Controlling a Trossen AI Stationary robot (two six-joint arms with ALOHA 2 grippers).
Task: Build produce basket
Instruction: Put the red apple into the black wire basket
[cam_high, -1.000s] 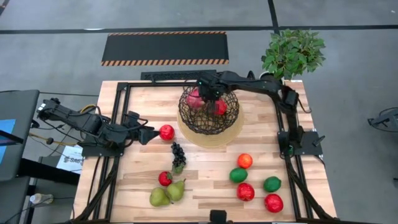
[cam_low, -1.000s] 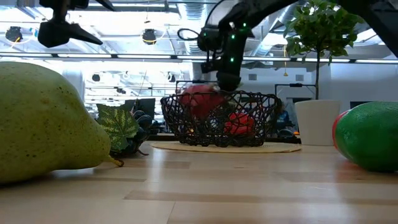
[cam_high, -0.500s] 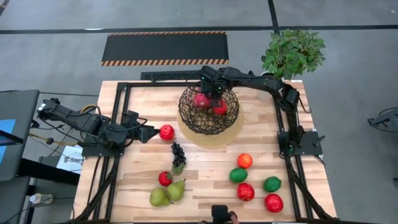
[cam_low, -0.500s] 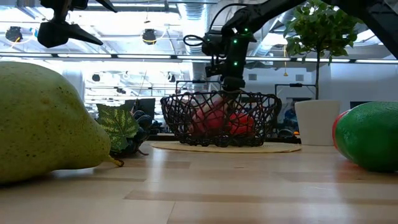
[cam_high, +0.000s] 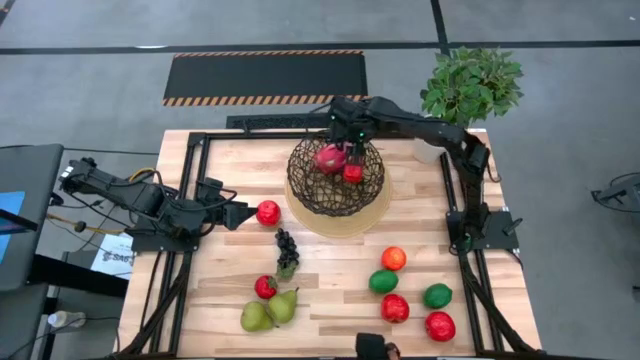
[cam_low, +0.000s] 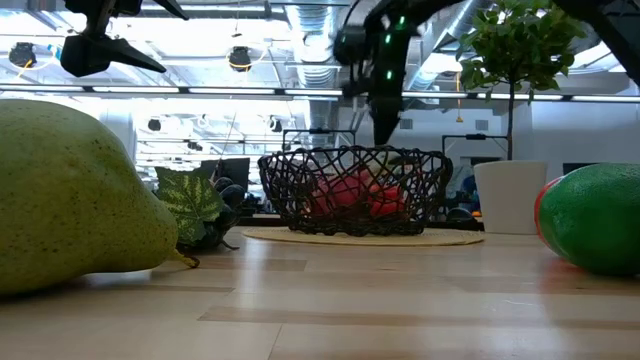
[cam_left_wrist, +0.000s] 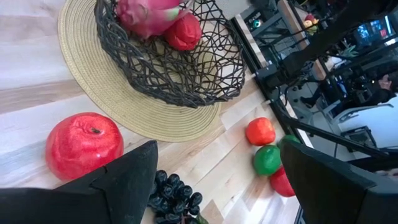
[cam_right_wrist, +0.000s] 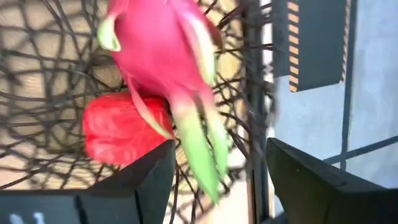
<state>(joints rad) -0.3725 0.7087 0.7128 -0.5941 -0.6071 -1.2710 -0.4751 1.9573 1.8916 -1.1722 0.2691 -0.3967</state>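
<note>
The basket (cam_high: 336, 180), a dark wire bowl on a tan round base, stands at the table's far middle. In it lie the pink dragon fruit (cam_high: 328, 157) and a red pepper (cam_high: 353, 172); the right wrist view shows the dragon fruit (cam_right_wrist: 161, 56) resting against the pepper (cam_right_wrist: 121, 127). My right gripper (cam_high: 345, 133) hangs open above the basket's far rim and holds nothing. My left gripper (cam_high: 243, 215) is open at the table's left, just short of a red round fruit (cam_high: 268, 212) that sits on the wood.
Dark grapes (cam_high: 287, 248), a small red fruit (cam_high: 265, 287) and two green pears (cam_high: 270, 310) lie near left. An orange (cam_high: 394, 258), two green (cam_high: 383, 281) and two red fruits (cam_high: 440, 325) lie near right. A potted plant (cam_high: 470, 85) stands at the far right corner.
My right gripper has opened and let go of the dragon fruit, which has dropped into the basket beside the red pepper. The gripper has then risen and drawn back toward the table's far edge.
</note>
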